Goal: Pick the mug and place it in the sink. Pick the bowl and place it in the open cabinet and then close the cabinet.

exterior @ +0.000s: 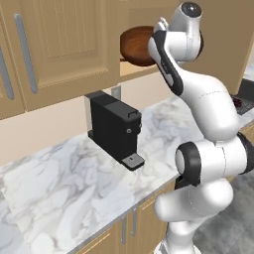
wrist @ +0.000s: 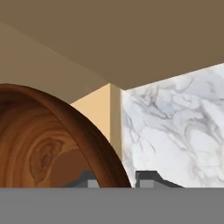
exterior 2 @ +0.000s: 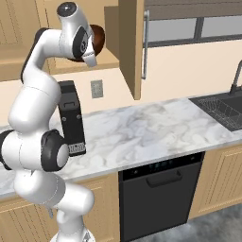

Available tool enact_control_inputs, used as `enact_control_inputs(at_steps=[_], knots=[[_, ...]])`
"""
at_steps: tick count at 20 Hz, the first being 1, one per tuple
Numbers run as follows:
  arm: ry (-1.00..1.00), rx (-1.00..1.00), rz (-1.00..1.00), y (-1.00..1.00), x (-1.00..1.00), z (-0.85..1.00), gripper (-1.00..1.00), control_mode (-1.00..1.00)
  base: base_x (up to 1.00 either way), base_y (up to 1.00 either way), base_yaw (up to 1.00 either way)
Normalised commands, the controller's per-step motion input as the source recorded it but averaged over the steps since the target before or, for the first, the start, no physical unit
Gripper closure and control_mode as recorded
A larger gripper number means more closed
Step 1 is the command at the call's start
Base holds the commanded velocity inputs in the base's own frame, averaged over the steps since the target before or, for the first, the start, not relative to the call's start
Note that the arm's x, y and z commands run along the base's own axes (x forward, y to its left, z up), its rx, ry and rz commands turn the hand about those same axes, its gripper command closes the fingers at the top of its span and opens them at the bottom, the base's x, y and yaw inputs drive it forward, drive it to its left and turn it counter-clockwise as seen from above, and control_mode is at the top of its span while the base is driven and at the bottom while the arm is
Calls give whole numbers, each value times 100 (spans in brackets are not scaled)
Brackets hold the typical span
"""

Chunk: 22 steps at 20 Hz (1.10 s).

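While I watch the hand view, the gripper (wrist: 113,179) has its jaws narrowed on the rim of the bowl (wrist: 39,144) — one finger inside, one outside. From the base cameras, I see the bowl (exterior: 136,45) tipped on edge inside the open cabinet (exterior 2: 130,47), over its shelf; whether it touches the shelf I cannot tell. Off to the right, the sink (exterior 2: 226,109) holds a wire rack — a dark red item (exterior: 238,102) sits there, too small to name.

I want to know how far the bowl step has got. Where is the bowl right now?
The bowl is up at the open cabinet, held on edge by the tool above the coffee machine, its rim between the tool's fingers in the hand view.
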Motion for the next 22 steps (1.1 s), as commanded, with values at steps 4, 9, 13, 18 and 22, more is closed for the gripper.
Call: enact_control_inputs(at_steps=[4, 9, 13, 18, 22], knots=[[-6, 1, -6, 30, 43, 0, 100, -100, 0, 0, 0], [-1, 5, -5, 13, 45, 0, 100, -100, 0, 0, 0], [12, 11, 0, 0, 42, 0, 100, -100, 0, 0, 0], [15, 12, 0, 0, 41, 0, 100, -100, 0, 0, 0], [10, 6, 0, 3, 40, 0, 100, -100, 0, 0, 0]])
